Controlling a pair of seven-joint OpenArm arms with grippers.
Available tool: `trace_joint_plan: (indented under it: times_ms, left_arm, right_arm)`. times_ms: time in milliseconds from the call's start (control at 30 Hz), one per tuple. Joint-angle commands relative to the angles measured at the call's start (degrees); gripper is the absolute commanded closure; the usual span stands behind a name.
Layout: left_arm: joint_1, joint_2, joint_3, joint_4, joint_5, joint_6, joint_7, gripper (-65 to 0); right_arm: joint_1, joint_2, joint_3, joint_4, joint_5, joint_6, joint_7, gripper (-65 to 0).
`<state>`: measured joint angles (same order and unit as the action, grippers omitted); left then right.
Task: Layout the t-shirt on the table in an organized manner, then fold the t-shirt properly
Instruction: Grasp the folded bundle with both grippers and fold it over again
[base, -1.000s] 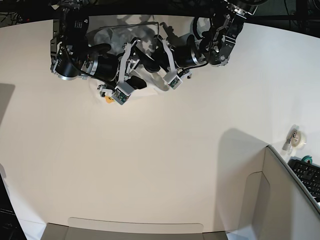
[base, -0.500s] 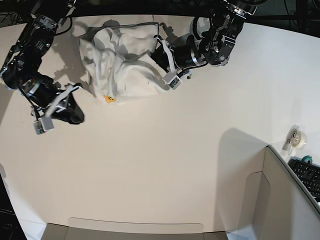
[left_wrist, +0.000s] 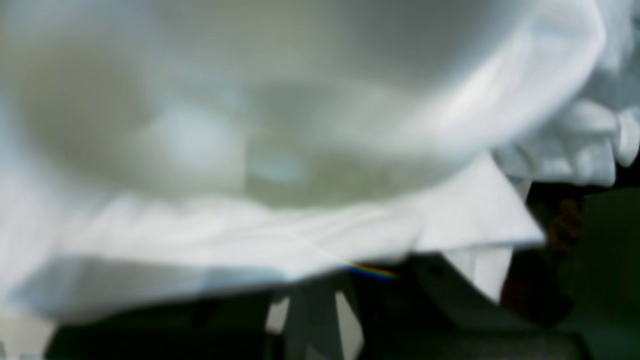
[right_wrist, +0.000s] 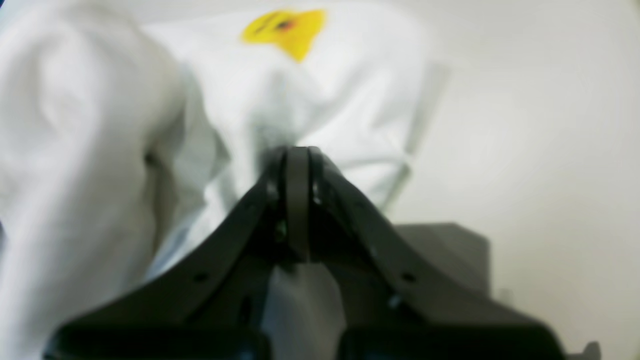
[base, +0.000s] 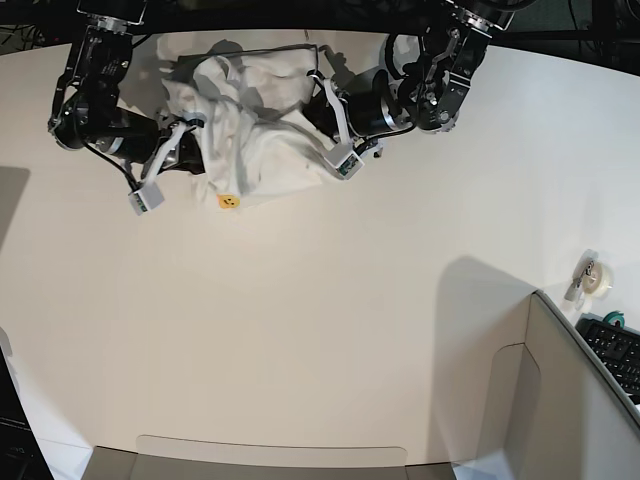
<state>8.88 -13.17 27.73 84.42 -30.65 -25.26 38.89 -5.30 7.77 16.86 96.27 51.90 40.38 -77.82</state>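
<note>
Reaching in from the base view's left, the right gripper (base: 190, 157) has its black jaws pressed together against the left side of the t-shirt (base: 255, 125), the wrist view showing white cloth at the joined tips and a yellow print patch just beyond them. Between the two grippers the shirt lies crumpled near the far edge of the table (base: 330, 330), its heap stretching roughly sideways from one to the other, with no clear heading. At its right side the left gripper (base: 322, 135) is clamped shut on bunched fabric, its arm angled in from the upper right.
</note>
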Motion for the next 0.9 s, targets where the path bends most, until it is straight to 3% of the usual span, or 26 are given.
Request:
trace_joint_plan:
  times_ms: [0,233,433,567,667,867]
  left_arm:
    - [1.09,-1.82,0.19,-3.85,16.02,8.07,14.16,-0.1]
    - [1.01,-1.82,0.19,-5.61,16.02,8.07,14.07,-0.1]
    - [1.01,-1.82,0.19,-5.61,16.02,8.07,14.07,-0.1]
    - [1.01,-1.82,0.19,-5.61,16.02,8.07,14.07,-0.1]
    - [1.01,-1.82,0.19,-5.61,16.02,8.07,14.07,-0.1]
    - [0.92,-1.82,0.19,-5.70,16.02,8.07,14.07,-0.1]
  right_arm:
    - [-0.37,0.54,-0.47,2.85,1.68,-0.38,0.77,0.0]
    - [-3.53,1.24,-0.73,16.21,1.68,-0.38,0.77,0.0]
    - [-3.71,3.26,0.59,18.59,1.77,-0.38,0.77,0.0]
    - [-2.92,2.03,1.99,18.06,1.51,-0.38,0.77,0.0]
    - [-2.13,-0.69,1.29,17.45,-0.87,-0.38,0.77,0.0]
    - [-2.57,-2.63,-7.76,17.62,-4.73,-0.38,0.68,0.0]
